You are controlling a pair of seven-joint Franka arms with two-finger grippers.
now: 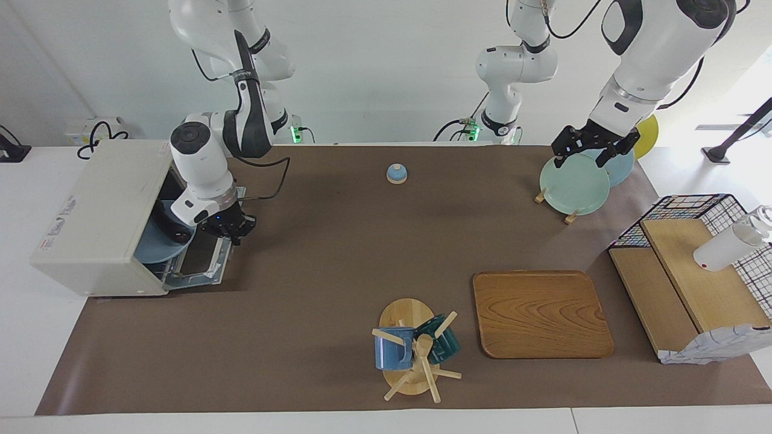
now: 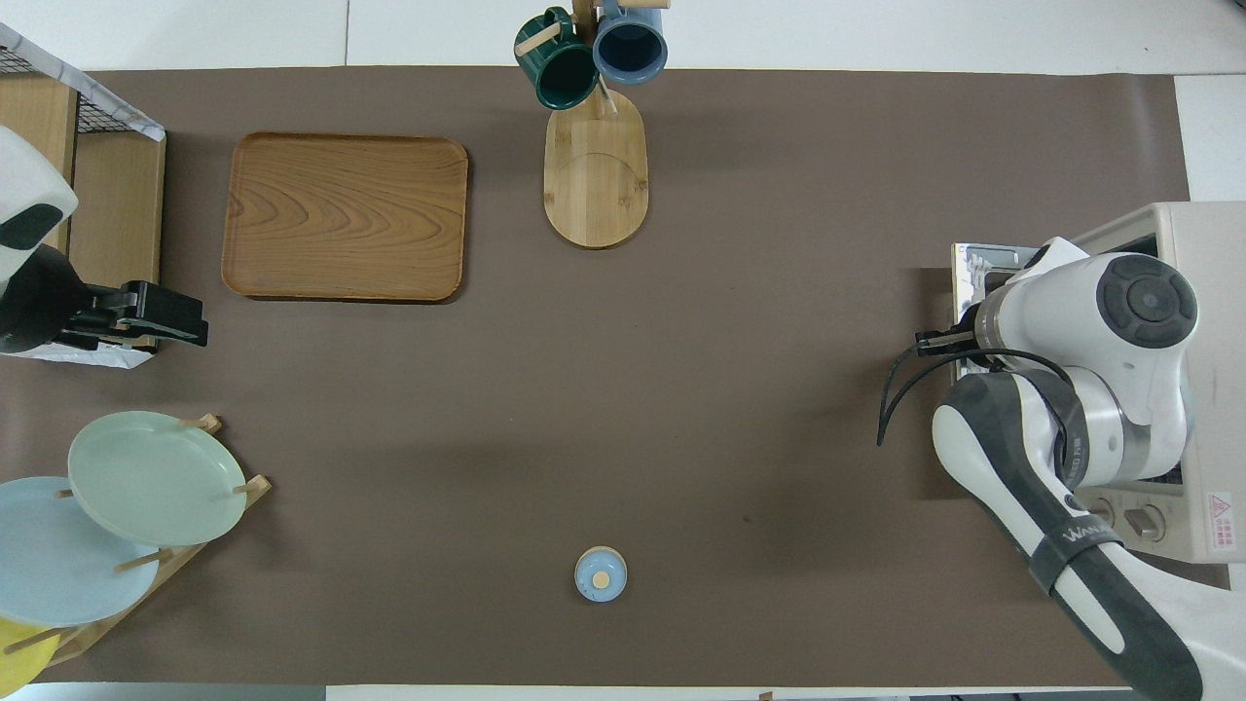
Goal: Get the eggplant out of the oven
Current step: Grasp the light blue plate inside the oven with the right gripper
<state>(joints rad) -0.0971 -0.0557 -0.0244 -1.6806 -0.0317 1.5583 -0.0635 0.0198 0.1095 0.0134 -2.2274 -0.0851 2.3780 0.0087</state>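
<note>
The cream-white oven (image 1: 96,211) stands at the right arm's end of the table with its glass door (image 1: 202,262) dropped open. Inside, the dark eggplant (image 1: 170,228) lies on a blue plate (image 1: 158,248) at the oven's mouth. My right gripper (image 1: 234,229) hangs shut just over the open door, beside the plate, and I see nothing held in it. In the overhead view the right arm's wrist covers the eggplant; part of that gripper and the oven (image 2: 1202,243) show. My left gripper (image 1: 588,155) waits open above the plate rack and shows again as the left gripper (image 2: 161,321).
A plate rack with a green plate (image 1: 574,184) stands near the left arm. A small blue knobbed lid (image 1: 396,173) lies mid-table near the robots. A wooden tray (image 1: 540,313), a mug tree (image 1: 413,349) and a wire basket on wooden shelves (image 1: 693,271) lie farther out.
</note>
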